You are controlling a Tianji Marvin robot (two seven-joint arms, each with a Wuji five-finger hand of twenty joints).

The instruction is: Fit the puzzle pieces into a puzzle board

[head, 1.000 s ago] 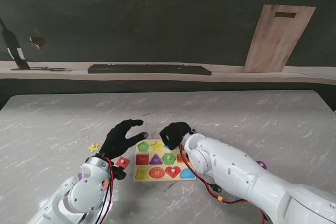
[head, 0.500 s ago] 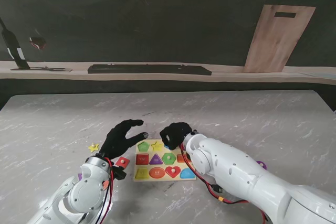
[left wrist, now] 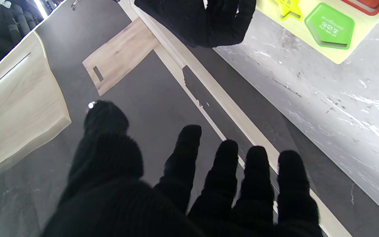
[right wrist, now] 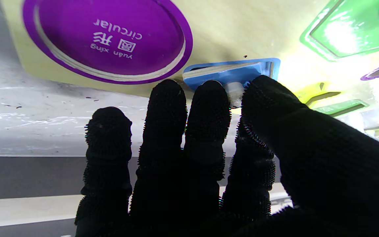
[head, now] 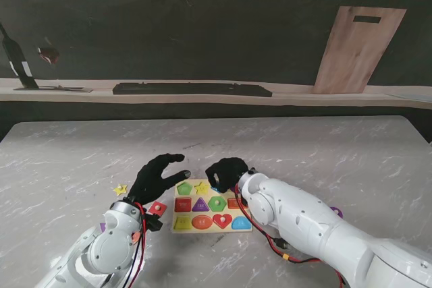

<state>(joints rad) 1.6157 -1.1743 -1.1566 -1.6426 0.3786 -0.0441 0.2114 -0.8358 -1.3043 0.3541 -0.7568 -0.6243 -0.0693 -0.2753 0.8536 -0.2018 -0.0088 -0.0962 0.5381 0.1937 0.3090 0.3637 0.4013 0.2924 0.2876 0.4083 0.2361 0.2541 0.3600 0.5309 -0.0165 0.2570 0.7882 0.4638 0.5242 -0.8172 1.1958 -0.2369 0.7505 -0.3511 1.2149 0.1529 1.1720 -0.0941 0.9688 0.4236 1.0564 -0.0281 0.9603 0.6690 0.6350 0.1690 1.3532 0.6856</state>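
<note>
Little has changed since a second ago: your right hand [head: 225,172] sits at the same far edge of the board [head: 210,228], the forearm shifted only slightly. Left hand [head: 156,175] has not moved; it hovers just left of the board, fingers [left wrist: 189,148] spread, holding nothing.

Right wrist view: fingertips [right wrist: 209,95] and thumb pinch a blue piece [right wrist: 229,74] by its small knob, tilted at the board's edge, beside the empty purple circle [right wrist: 107,39] slot. You cannot tell whether it is in its slot.

Board lies flat on the surface [head: 304,146], near you, between the arms. Seated pieces show: green hexagon [head: 184,189], heart [head: 222,220]. Loose pieces: a yellow star [head: 120,189] on the surface left of the left hand, a red piece [head: 157,208] by the left wrist.

Surface is pale grey marble. Behind it, a low shelf [head: 290,92] carries a long dark bar [head: 192,89]; a wooden board [head: 358,48] leans on the dark wall.
</note>
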